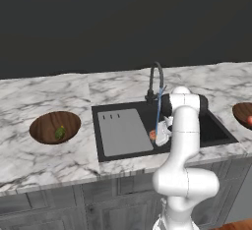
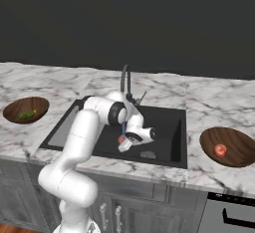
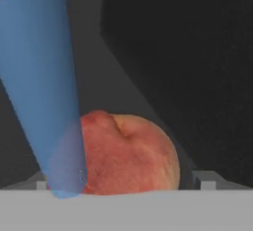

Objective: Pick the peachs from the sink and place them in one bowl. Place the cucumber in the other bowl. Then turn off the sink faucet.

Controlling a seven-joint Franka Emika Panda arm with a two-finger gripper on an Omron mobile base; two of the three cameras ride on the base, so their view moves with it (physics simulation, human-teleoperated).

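My jaws [image 3: 126, 181] stand spread, one tip on each side of the peach [image 3: 129, 156], which lies straight ahead in the sink [image 2: 169, 127], touching the water stream [image 3: 42, 87].

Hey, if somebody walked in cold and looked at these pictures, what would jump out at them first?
Probably the white arm bent down into the black sink, its open gripper straddling a peach beside the blue stream of water running from the faucet. Next, the wooden bowls on the marble either side: one holds a cucumber, the other a second peach.
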